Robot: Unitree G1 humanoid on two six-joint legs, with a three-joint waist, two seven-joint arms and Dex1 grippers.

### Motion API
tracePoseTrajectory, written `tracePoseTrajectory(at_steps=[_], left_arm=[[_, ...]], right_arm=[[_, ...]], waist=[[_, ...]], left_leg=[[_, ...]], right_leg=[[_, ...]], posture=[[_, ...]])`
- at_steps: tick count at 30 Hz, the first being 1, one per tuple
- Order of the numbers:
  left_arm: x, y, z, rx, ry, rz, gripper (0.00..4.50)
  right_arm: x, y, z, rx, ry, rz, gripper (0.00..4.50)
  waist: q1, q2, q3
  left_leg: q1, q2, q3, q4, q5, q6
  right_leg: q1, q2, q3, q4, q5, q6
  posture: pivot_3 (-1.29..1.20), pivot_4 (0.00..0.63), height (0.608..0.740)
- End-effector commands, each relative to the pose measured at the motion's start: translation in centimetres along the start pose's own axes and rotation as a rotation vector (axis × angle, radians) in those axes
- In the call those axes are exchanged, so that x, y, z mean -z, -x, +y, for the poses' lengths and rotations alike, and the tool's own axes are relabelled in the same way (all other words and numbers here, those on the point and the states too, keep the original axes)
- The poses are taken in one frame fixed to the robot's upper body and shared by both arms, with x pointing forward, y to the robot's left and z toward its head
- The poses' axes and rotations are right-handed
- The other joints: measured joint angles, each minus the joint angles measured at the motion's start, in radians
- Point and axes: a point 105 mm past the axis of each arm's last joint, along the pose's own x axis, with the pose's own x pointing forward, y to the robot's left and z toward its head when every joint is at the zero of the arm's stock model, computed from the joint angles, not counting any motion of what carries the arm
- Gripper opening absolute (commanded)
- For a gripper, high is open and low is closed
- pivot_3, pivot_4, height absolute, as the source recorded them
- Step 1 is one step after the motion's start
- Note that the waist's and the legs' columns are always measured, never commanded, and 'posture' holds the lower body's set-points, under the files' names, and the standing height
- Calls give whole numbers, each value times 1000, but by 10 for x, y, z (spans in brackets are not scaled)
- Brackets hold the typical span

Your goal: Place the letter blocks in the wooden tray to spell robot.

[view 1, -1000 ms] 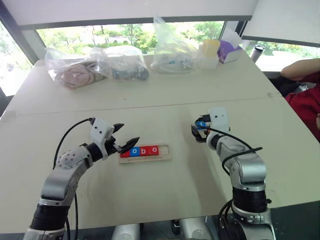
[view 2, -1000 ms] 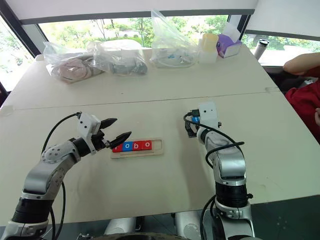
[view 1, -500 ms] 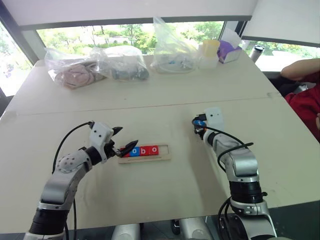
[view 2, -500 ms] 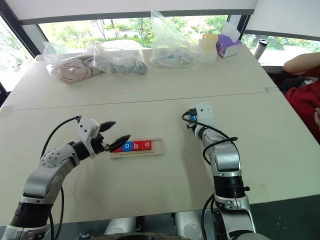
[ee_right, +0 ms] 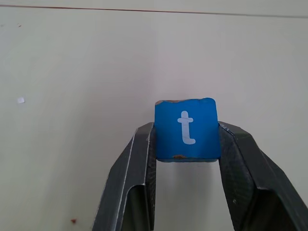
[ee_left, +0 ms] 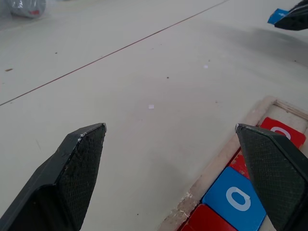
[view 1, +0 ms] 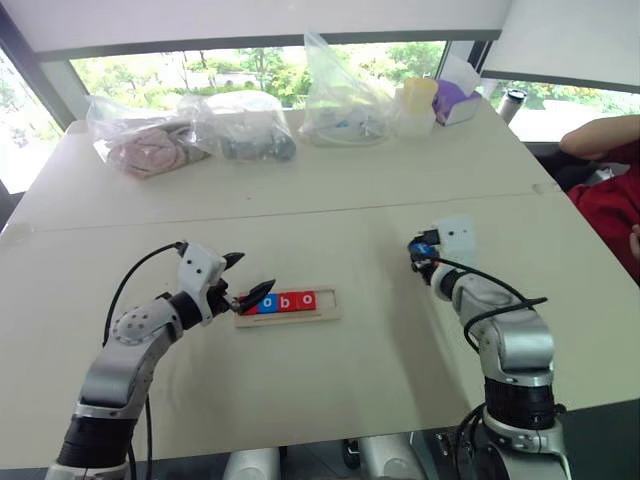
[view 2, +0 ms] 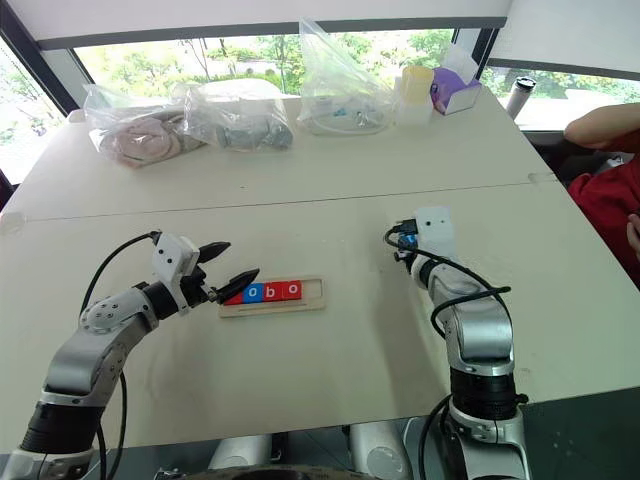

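Blue t block (ee_right: pixel 186 129) pinched between right gripper (ee_right: pixel 186 144) fingers above the table (view 1: pixel 380 360), wooden tray (view 1: pixel 329 304) held four tiles, left gripper (ee_left: pixel 168 159) spread open beside its end.

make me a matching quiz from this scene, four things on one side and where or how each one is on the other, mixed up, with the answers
Things:
1. blue t block
2. wooden tray
3. left hand
4. purple box

Place or state:
A. open, at the tray's left end
B. on the table's far edge, by the window
C. pinched in the shut right hand, off the table
D. on the table, holding red and blue tiles, its right end slot free

Pairs: 1-C, 2-D, 3-A, 4-B
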Motion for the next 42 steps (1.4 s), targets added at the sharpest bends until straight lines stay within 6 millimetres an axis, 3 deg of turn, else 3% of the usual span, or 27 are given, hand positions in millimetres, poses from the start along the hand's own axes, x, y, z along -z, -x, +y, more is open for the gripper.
tracePoseTrajectory(at_steps=[1, 5, 11, 12, 14, 17, 20, 23, 26, 29, 32, 42], left_arm=[[-8, 2, 5, -5, -40, -21, 4500], [-6, -2, 3, 13, -44, -16, 4500], [-6, -4, 6, 21, -59, -13, 4500], [-6, -4, 6, 20, -60, -13, 4500], [-6, -3, 7, 17, -62, -13, 4500], [-6, -2, 9, 13, -64, -13, 4500], [-6, -2, 9, 15, -68, -11, 4500], [-8, -1, 8, 37, -75, -10, 4500], [-15, 4, 1, 109, -84, -2, 4500], [-19, 11, -4, 186, -107, 29, 4500], [-22, 15, 0, 184, -127, 40, 4500], [-23, 19, 4, 143, -108, 31, 4500]], right_arm=[[-8, 29, 28, -65, -39, -16, 1173], [9, 35, 44, -86, -125, 74, 1173], [28, 35, 57, -157, -206, 195, 4208], [29, 37, 65, -211, -196, 201, 4402], [17, 35, 61, -219, -147, 157, 4402], [-13, 28, 38, -175, 9, 14, 4402], [-43, 26, 25, -310, 121, -130, 4402], [-50, 26, 17, -408, 233, -173, 4402], [-44, 38, 22, -642, 372, -196, 4402], [-19, 36, 17, -739, 460, -111, 4402], [2, 30, 16, -767, 555, -56, 4402], [21, 7, 26, -736, 517, -60, 4402]], waist=[[0, 0, 0], [1, 0, 0], [2, 0, 0], [1, 0, -1], [-1, 0, -1], [-1, 0, 0], [0, 0, 0], [1, -1, 0], [1, -1, 0], [-1, -1, 0], [1, -1, 0], [4, -1, 0]], left_leg=[[-3, 0, -1, 0, 0, 0], [-8, 0, -1, 1, 0, 0], [-9, 0, 0, 3, 0, 0], [-9, 0, 0, 3, 0, 0], [-8, 0, 0, 2, 0, 0], [-8, -1, 0, 2, 0, 0], [-8, -2, 0, 3, 0, 0], [-9, -2, 0, 2, 0, 0], [-9, -2, 0, 2, -1, 2], [-8, -2, 0, 2, -2, 4], [-8, -2, 0, 3, -2, 4], [-9, -2, 1, 5, -2, 4]], right_leg=[[-3, 0, 0, 1, 0, 1], [-8, -1, -1, 1, 2, 3], [-7, -3, -1, -1, 1, 0], [-7, -3, -1, -1, 1, 0], [-7, -2, -1, 0, 1, 0], [-7, -2, -1, 0, 1, 0], [-7, -2, -1, -1, 1, 0], [-6, -1, -1, -1, 1, 1], [-7, -1, -1, -1, 2, 4], [-7, 0, -1, -1, 1, 5], [-6, -1, -1, -1, 1, 3], [-6, -1, 0, 0, 2, 3]], posture=[[0, 150, 740], [0, 150, 740], [0, 150, 740], [0, 150, 740], [0, 150, 740], [0, 150, 740], [0, 150, 740], [0, 150, 740], [0, 150, 740], [0, 150, 740], [0, 150, 740], [0, 150, 740]])
